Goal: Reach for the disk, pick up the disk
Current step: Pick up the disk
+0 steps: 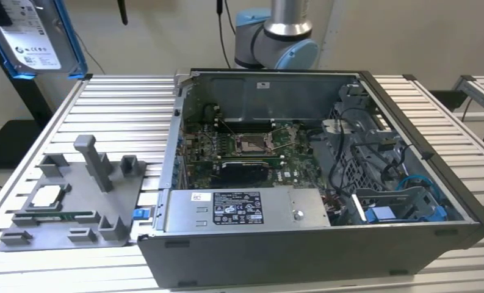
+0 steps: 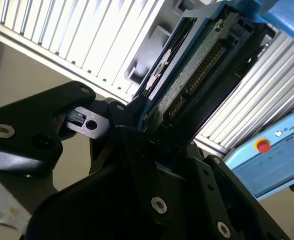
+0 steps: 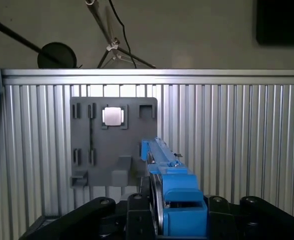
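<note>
Pinching the disk (image 2: pixel 197 65) by one end, the gripper (image 2: pixel 145 131) holds it up in the air, high over the ribbed metal table (image 3: pixel 237 140). In the exterior view the disk is at the top of that view's left, well apart from the open computer case (image 1: pixel 307 256). Reaching and picking up both look done.
</note>
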You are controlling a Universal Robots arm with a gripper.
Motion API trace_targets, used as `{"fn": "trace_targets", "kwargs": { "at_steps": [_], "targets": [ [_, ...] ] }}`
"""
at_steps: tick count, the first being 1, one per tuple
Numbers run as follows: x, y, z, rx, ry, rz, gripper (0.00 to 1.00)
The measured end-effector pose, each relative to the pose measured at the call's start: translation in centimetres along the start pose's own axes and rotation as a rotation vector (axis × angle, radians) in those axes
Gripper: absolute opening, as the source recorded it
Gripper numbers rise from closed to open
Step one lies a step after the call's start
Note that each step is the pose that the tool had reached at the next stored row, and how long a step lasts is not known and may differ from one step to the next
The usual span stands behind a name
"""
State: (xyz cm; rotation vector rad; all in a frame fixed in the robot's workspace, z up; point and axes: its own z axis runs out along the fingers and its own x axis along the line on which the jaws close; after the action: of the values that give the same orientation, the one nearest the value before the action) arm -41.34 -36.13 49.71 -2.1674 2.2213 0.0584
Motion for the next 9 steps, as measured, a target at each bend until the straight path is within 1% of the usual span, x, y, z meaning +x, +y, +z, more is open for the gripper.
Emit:
{"fn": "trace_targets", "kwargs": {
  "at_steps": [9],
  "targets": [
    [-0.04,-1.63,0.0,0.0,0.0,0.0,0.0]
  ]
}}
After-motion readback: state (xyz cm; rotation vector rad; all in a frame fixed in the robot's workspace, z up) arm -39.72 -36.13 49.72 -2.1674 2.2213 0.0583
